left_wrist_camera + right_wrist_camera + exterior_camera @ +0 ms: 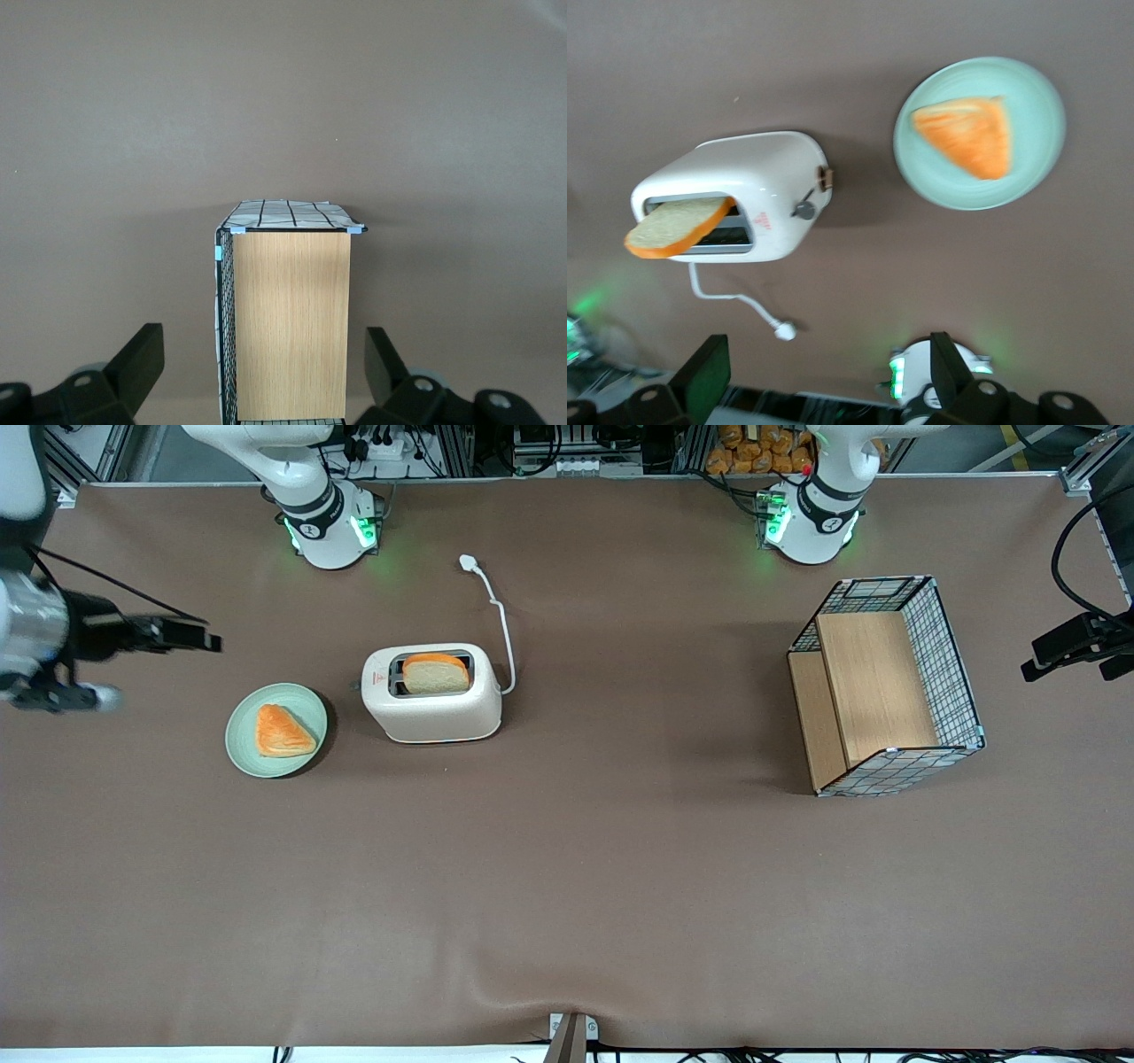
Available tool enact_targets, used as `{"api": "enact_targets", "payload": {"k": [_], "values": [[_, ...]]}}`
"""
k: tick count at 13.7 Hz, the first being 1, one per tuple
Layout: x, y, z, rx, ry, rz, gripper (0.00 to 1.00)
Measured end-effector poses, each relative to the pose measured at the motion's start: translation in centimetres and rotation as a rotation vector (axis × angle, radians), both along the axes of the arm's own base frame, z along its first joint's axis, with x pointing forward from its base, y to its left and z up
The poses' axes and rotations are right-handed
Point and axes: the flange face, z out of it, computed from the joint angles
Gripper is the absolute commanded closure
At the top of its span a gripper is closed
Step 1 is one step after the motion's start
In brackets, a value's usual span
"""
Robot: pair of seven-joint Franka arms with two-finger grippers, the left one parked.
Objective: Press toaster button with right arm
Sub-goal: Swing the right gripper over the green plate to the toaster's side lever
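The cream-white toaster stands on the brown table with a slice of bread sticking out of one slot. It also shows in the right wrist view. The toaster button, a small grey knob, sticks out of the narrow end that faces the green plate. The right arm's gripper hangs above the table toward the working arm's end, sideways past the plate and well apart from the toaster. It is open and empty in the right wrist view, its fingers wide apart.
The green plate holds an orange pastry beside the toaster. The toaster's white cord and plug lie farther from the front camera. A wire basket with a wooden shelf stands toward the parked arm's end. The working arm's base is at the table's back edge.
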Motion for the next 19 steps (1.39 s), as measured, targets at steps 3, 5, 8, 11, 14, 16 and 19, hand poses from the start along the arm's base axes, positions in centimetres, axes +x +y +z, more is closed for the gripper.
{"api": "enact_targets", "payload": {"k": [3,5,8,11,14,16,19], "values": [[1.4,2.7,-4.5,0.05,0.074,0.024,0.0],[1.8,4.5,-6.2,0.061,0.099,0.046,0.0],[1.3,5.4,-8.4,0.064,0.15,0.059,0.27],[0.6,5.2,-10.0,0.067,0.188,0.058,0.74],[-0.2,5.2,-11.9,0.067,0.224,0.053,0.88],[-0.4,5.1,-12.9,0.063,0.218,0.043,1.0],[-0.3,5.6,-13.7,0.059,0.211,0.045,1.0]]}}
